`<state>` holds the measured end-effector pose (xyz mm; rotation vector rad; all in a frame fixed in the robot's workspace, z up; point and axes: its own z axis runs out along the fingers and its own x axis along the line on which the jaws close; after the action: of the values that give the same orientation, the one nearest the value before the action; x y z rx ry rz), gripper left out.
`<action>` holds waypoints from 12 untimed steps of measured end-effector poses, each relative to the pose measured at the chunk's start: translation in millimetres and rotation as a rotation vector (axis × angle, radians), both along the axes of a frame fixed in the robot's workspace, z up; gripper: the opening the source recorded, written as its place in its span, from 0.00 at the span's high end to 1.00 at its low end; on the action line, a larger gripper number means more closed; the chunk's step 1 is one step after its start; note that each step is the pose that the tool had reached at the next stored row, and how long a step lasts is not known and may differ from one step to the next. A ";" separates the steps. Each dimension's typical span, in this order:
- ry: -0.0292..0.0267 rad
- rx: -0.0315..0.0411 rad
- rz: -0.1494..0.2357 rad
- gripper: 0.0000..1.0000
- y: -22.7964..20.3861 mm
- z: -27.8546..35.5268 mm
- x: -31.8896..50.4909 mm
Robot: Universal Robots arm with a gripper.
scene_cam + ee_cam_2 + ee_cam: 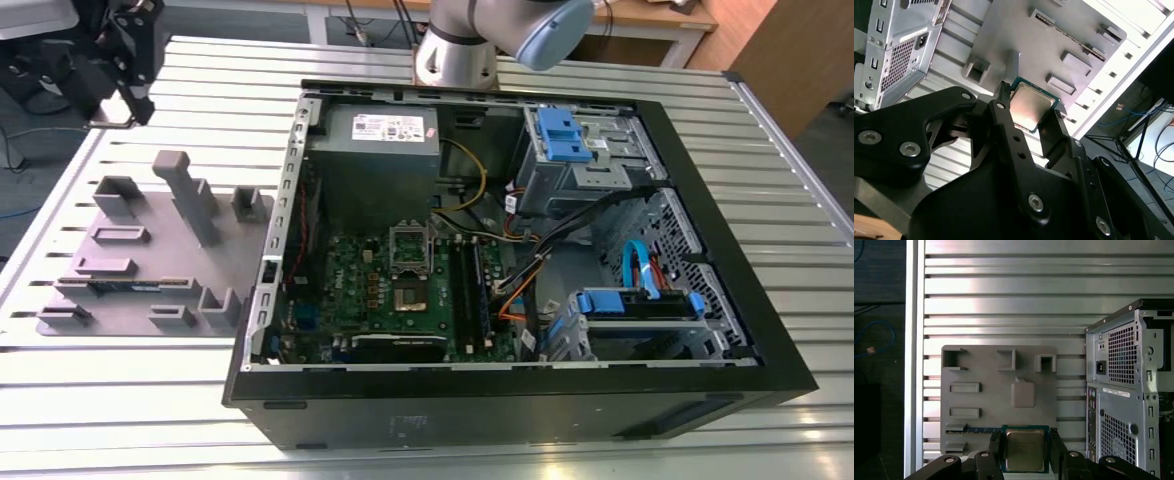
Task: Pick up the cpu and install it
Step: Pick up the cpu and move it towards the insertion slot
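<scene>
Slatted aluminium desk [200,80] runs under everything, carrying a flat grey plastic fixture tray [989,405] and, beside it, a black open computer case [534,400] lying on its side.

Your black two-fingered hand [1025,456] is clamped on the cpu [1025,445], a small flat square chip with a dull silver metal lid set on a dark green-edged board. In both wrist views it sits between the fingers, pinched by two opposite edges with its lid face fully showing. It is held in the air above the tray, outside the case and close to the case's perforated rear panel. The lid looks clean and flat, with a warm reflection across it in the second wrist view [1033,102].

Watch the grip first: you have only thin edges, so a jolt could let the chip tilt or slide out, I judge. The path matters too. The case wall stands between you and the green motherboard [360,280], and orange and yellow cables [514,290] lie near the metal socket frame [411,248]; clipping either could knock the chip askew. That frame appears to be open. A rotated or tilted landing in the socket would likely damage the contacts.
</scene>
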<state>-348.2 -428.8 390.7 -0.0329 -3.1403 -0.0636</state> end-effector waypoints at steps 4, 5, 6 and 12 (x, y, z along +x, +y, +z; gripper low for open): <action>0.0000 0.0000 0.000 0.53 0.0 -0.2 8.5; 0.0000 0.0000 0.000 0.53 0.0 -0.2 10.7; 0.0000 0.0000 0.000 0.53 0.0 -0.3 12.9; 0.0000 -0.0001 0.000 0.53 0.0 -0.6 27.9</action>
<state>-320.4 -428.8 390.1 -0.0329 -3.1403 -0.0635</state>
